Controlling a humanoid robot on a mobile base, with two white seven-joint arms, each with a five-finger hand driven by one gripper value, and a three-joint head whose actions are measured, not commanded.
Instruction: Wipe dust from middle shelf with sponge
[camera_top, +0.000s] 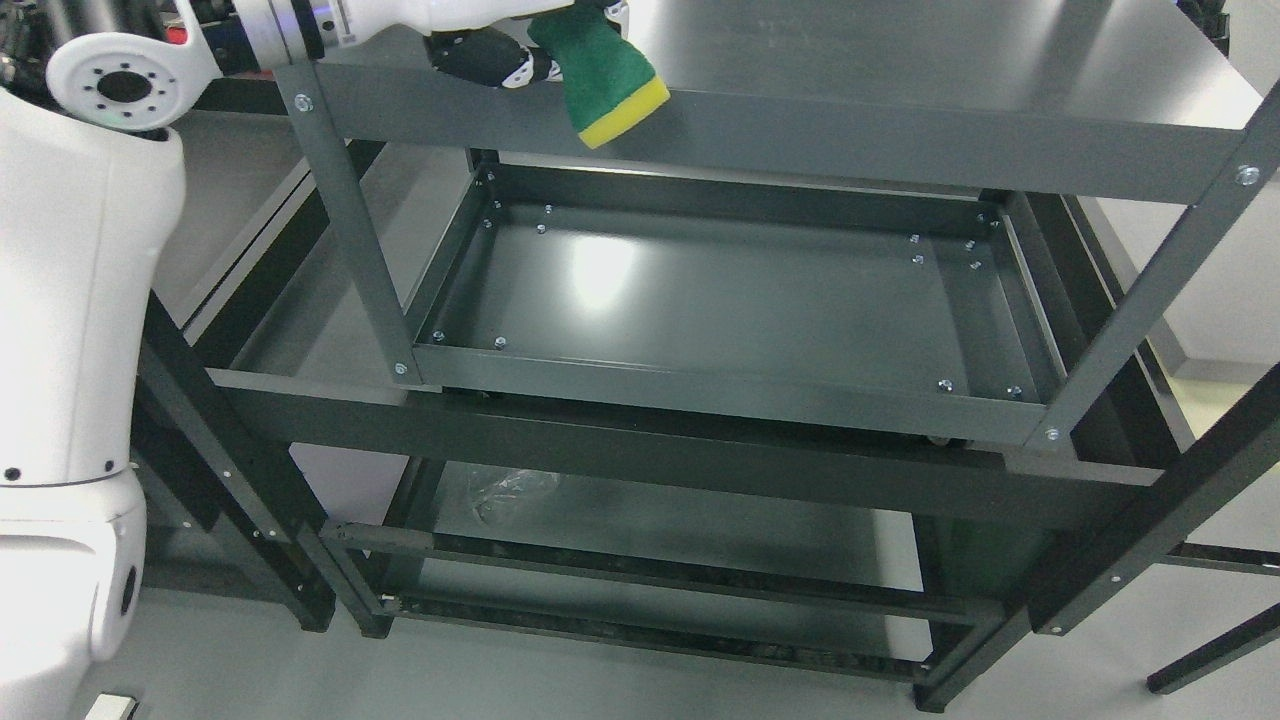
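A: What do you see at the far left?

B: The left arm's white upper link fills the left edge, and the arm (300, 25) comes in along the top from that side. Its hand (490, 55) sits above the front left part of the top shelf (900, 60).

A: And the fingers?

B: The dark fingers (475, 62) are curled together and clamped on the upper end of the sponge (605, 80). The right arm does not show.

A: Where exactly is the sponge?

B: At the front edge of the top shelf, left of its middle. Its long axis runs from upper left down to lower right, with the green scouring face up and the yellow foam end pointing down over the front rail (800, 135). Whether it touches the rail, I cannot tell.

A: And the middle shelf?

B: The middle shelf (700, 300) lies below, a dark metal tray with a raised rim and a bright glare left of its centre. Bolts sit near its corners.

A: Further down and around?

B: A lower shelf holds crumpled clear plastic (510, 490) near its left end. The floor (600, 680) is grey
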